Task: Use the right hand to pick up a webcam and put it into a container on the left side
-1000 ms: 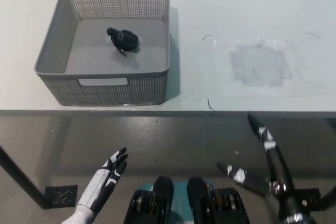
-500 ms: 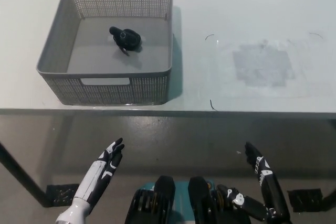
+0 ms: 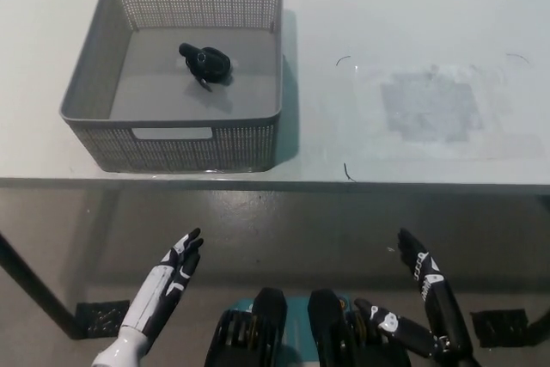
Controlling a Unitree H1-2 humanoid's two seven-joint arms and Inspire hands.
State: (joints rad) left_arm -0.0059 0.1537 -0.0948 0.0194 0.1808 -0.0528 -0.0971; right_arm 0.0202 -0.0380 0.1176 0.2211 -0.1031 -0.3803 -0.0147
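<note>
One webcam [image 3: 205, 63] lies inside one grey perforated basket [image 3: 90, 92] at the left of the white table [image 3: 412, 23]. A dull rectangular patch [image 3: 430, 107] marks the tabletop at right. Below the table edge, the left hand [image 3: 172, 277] and right hand [image 3: 425, 302] hang open, fingers spread, holding nothing.

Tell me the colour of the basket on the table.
Grey perforated plastic basket, head view.

white table [image 3: 412, 6] with a dull grey rectangular patch [image 3: 428, 107] and thin dark marks
</note>
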